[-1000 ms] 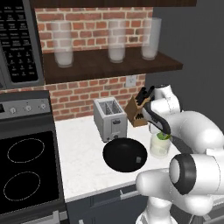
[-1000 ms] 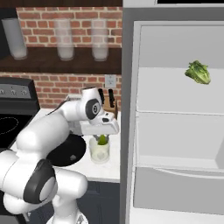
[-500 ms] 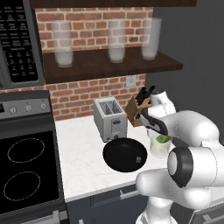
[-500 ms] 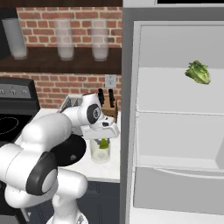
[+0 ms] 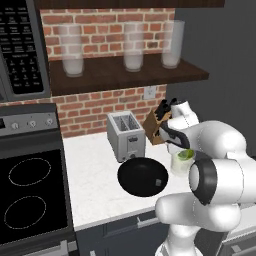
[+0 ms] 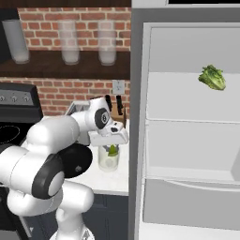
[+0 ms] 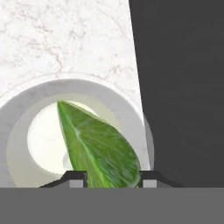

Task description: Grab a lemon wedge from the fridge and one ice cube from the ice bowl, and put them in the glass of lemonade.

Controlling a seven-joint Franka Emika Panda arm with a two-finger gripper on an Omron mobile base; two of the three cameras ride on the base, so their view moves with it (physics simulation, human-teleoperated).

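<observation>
My gripper (image 5: 183,148) hangs just above the glass of lemonade (image 5: 180,165), shut on a green lemon wedge (image 5: 186,154). In the hand view the wedge (image 7: 103,146) sits between the two fingertips (image 7: 77,177), pointing down into the glass (image 7: 26,100) and its pale liquid. From the right base view the gripper (image 6: 112,142) holds the wedge (image 6: 113,150) at the rim of the glass (image 6: 108,162). The ice bowl (image 5: 142,176) lies left of the glass. The fridge (image 6: 187,122) stands open at the right, and its dark side (image 7: 183,87) runs close beside the glass.
A toaster (image 5: 126,135) and a knife block (image 5: 155,127) stand behind the bowl by the brick wall. The black stove top (image 5: 30,200) is at the left. Three frosted glasses (image 5: 133,47) are on the shelf. A lettuce (image 6: 213,77) lies in the fridge.
The arm's elbow and wrist have shifted a little. The wedge stays held over the glass, at almost the same spot.
</observation>
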